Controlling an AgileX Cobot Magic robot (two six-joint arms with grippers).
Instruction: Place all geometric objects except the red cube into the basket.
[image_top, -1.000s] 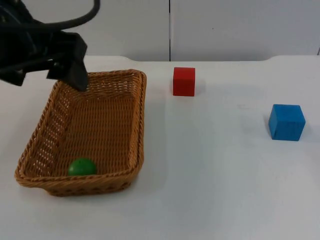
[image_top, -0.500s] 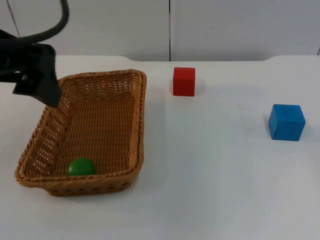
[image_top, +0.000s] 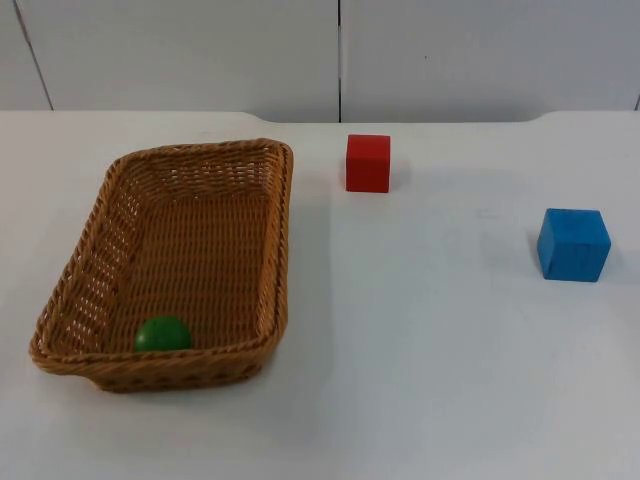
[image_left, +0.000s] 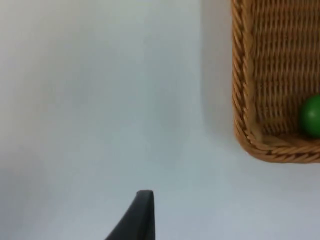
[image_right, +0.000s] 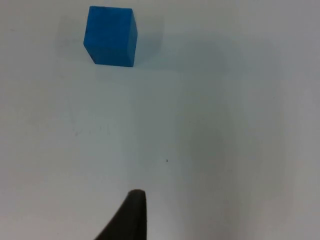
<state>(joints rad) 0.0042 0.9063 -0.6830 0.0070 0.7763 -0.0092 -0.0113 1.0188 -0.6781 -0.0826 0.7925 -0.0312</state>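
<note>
A wicker basket (image_top: 285, 230) sits on the left part of the white table (image_top: 430, 360), its long side running away from the camera. Its far end lies near the grey wall (image_top: 450, 55). Inside it, a green ball (image_top: 163, 333) rests on the woven floor against the near end wall, close to the basket's near left corner.

A red cube (image_top: 368, 162) stands on the table just past the basket's far right corner, apart from the rim and close to the table's far edge. A blue cube (image_top: 573, 243) stands well to the right, alone on bare table, far from both the basket and the red cube. Both cubes sit flat and upright.

The left end effector (image_left: 142, 210) hangs over bare table outside the basket, beside the corner where the ball lies; the left wrist view shows the braided rim of that corner and part of the ball just inside it. It touches nothing and holds nothing that I can see. I cannot tell whether it is apart or together.

The right end effector (image_right: 132, 210) hangs over bare table with the blue cube ahead of it, well apart from the cube. It carries nothing visible, and I cannot tell whether it is apart or together either.
</note>
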